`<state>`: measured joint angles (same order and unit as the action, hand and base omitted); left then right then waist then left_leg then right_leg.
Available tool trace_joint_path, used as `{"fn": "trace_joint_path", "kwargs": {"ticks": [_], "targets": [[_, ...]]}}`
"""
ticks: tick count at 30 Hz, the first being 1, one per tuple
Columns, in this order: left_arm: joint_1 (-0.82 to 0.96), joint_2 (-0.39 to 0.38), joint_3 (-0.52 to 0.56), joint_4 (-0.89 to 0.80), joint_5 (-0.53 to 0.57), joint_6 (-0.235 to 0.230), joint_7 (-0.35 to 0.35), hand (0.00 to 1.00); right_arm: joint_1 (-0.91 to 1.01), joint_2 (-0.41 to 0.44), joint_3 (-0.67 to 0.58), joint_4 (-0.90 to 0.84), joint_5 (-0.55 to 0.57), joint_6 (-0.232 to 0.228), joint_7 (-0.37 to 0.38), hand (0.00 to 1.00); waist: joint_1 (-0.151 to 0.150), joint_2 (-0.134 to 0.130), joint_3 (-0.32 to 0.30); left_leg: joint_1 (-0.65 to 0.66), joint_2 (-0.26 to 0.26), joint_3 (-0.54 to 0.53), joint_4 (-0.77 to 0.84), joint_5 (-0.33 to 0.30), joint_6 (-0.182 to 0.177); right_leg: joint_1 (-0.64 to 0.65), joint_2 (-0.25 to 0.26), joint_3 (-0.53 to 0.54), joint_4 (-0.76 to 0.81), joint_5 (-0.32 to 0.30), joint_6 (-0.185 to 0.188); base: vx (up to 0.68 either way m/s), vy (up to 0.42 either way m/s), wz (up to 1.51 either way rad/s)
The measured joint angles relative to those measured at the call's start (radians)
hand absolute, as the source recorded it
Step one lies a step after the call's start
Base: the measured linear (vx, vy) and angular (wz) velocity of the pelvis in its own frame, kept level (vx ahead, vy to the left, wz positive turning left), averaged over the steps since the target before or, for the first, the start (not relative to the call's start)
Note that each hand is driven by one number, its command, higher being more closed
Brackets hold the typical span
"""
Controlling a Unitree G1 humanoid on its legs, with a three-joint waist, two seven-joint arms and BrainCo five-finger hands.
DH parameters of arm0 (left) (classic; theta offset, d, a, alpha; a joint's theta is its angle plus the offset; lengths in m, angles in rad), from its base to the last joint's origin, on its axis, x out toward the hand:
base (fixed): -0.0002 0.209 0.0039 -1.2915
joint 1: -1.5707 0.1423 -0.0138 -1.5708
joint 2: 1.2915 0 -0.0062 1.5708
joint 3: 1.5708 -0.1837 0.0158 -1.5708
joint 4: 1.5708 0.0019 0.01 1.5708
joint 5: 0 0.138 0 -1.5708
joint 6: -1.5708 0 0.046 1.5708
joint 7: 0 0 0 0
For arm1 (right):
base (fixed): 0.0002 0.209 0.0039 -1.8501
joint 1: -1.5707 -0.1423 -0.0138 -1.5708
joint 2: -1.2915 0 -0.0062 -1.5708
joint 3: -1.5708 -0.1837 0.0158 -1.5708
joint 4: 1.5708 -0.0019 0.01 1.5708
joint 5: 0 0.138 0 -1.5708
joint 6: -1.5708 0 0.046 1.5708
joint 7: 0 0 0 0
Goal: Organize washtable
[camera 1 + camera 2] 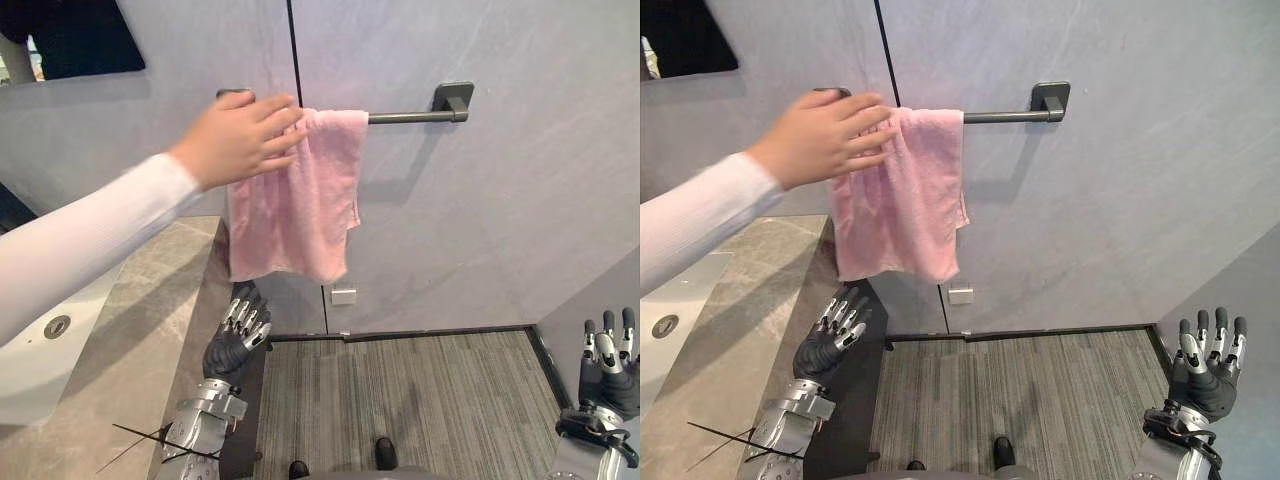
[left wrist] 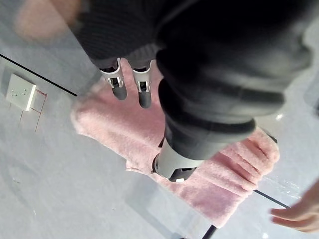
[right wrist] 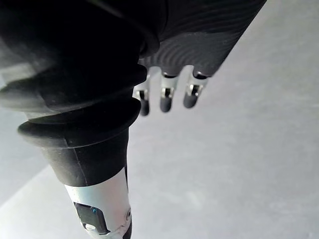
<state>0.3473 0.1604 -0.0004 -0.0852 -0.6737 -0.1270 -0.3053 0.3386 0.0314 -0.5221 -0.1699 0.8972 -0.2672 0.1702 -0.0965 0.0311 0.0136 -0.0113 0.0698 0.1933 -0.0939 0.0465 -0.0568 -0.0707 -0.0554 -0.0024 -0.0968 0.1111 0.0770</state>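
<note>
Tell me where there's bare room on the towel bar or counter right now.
Free: the towel bar between the pink towel and its right bracket; the grey countertop beside the sink. Crowded: the bar's left end, where a person's hand lies on the towel, with the left hand open below its hem.

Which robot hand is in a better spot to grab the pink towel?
Probably the left hand: it is open just below the pink towel. The right hand is open too, but far off to the side. A person's hand is on the towel now.
</note>
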Motion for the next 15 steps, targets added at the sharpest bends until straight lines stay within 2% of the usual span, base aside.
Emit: {"fn": "trace_joint_path", "kwargs": {"ticks": [10,15], "targets": [[-0.024,-0.011,0.015,-0.028,0.001,0.0,0.001,0.0,-0.028,0.003,0.0,0.0,0.0,0.0,-0.017,0.0,0.0,-0.01,0.037,0.018,-0.004,-0.001,0.0,-0.019,0.007,0.018,-0.004,-0.007,0.0,-0.01,-0.003,0.03,-0.004,0.0],[-0.024,-0.011,0.021,-0.031,0.0,0.0,0.0,0.0,-0.025,0.003,0.002,0.0,-0.002,0.001,-0.017,0.0,-0.001,-0.007,0.041,0.021,-0.004,-0.003,0.0,-0.022,0.004,0.02,-0.005,-0.015,0.008,-0.023,0.001,0.0,-0.006,0.03]]}}
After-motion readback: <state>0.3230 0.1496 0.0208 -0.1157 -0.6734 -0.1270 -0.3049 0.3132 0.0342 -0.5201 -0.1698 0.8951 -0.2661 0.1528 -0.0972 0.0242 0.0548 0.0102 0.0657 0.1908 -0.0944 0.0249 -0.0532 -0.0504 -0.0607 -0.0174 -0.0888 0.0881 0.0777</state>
